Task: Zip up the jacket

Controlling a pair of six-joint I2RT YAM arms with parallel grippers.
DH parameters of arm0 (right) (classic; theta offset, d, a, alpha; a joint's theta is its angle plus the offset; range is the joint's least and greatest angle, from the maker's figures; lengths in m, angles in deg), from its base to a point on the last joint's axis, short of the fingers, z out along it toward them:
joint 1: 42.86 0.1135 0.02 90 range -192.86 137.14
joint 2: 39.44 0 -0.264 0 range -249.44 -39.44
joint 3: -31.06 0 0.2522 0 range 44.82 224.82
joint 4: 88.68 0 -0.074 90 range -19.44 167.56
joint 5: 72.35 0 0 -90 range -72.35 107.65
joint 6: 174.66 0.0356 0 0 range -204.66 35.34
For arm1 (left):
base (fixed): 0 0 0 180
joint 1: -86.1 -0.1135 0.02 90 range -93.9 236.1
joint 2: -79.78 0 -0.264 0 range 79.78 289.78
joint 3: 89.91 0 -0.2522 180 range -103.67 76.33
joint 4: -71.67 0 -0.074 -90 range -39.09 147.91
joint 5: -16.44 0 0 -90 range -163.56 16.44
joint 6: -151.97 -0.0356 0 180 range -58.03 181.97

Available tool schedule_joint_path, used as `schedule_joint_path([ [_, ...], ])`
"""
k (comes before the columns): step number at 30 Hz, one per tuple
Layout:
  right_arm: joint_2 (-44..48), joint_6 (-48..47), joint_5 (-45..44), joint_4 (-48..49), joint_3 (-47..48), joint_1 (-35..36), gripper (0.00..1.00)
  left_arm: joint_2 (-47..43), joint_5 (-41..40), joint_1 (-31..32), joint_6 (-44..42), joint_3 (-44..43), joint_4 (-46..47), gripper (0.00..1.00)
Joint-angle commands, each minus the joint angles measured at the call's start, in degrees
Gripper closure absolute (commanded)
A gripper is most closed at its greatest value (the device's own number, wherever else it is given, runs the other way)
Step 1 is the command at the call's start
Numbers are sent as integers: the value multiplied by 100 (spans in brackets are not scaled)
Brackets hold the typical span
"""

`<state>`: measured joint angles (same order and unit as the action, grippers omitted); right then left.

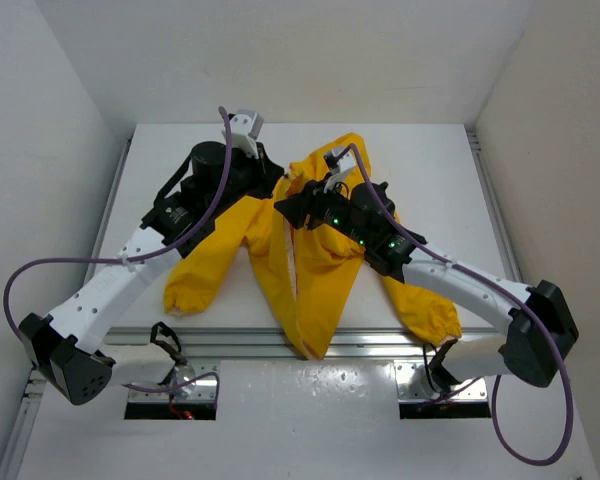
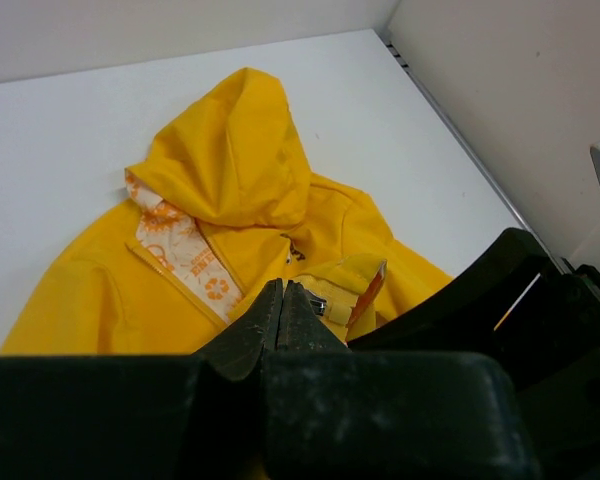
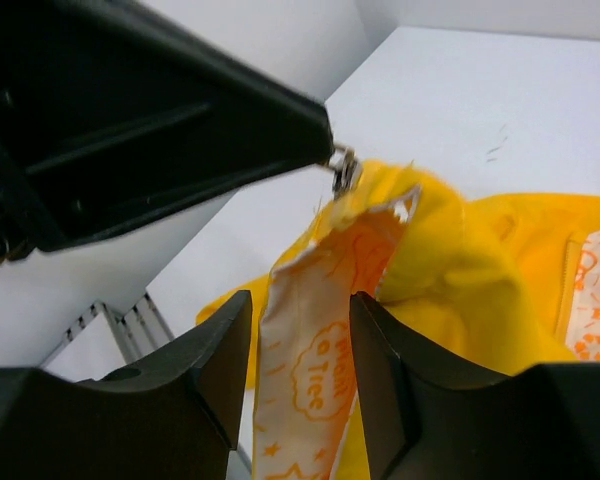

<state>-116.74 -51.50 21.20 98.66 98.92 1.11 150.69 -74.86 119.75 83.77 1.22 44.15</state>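
The yellow jacket [image 1: 320, 270] lies face up on the white table [image 1: 430, 180], hood [image 2: 235, 150] toward the far side, front partly open and showing orange-and-white lining [image 2: 185, 250]. My left gripper [image 2: 282, 288] is shut, and the small metal zipper pull [image 3: 344, 172] sits at its tip; the pull also shows in the left wrist view [image 2: 320, 304]. The jacket's front is lifted there. My right gripper [image 3: 302, 302] is open, with a strip of patterned lining [image 3: 315, 360] from the front edge hanging between its fingers [image 3: 225, 350]. The two grippers meet over the chest [image 1: 290, 195].
The sleeves spread left [image 1: 192, 285] and right [image 1: 430, 315], and the hem hangs over the near metal rail [image 1: 380, 345]. White walls enclose the table on the left, right and far sides. The right arm's black body [image 2: 520, 310] is close beside my left gripper.
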Motion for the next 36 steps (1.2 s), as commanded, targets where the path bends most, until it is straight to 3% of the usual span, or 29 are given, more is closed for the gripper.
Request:
schedule_joint_path([
  [1, -57, -30, -329, 649, 363, -72, 56, -245, 173, -60, 114, 57, 225, 100],
  [6, -172, -47, -224, 825, 460, -169, 62, -245, 174, -60, 166, 181, 225, 100],
  [9, -163, -82, -101, 940, 460, -178, 78, -298, 235, -60, 166, 313, 172, 100],
  [11, -145, -74, 5, 966, 434, -195, 98, -298, 236, -60, 219, 418, 172, 100],
  [12, -119, -91, 31, 957, 399, -213, 100, -298, 288, -60, 271, 418, 172, 100],
  [18, 538, -336, 356, 676, -39, -345, 100, -298, 490, -192, 394, 655, 172, 100],
  [24, 1374, -732, 804, -306, -268, -433, 100, 62, 438, -192, 447, 848, 172, 100],
  [36, 2544, -1049, 673, -1064, -638, -459, 100, 713, 728, -78, 1124, 1358, 329, 100],
])
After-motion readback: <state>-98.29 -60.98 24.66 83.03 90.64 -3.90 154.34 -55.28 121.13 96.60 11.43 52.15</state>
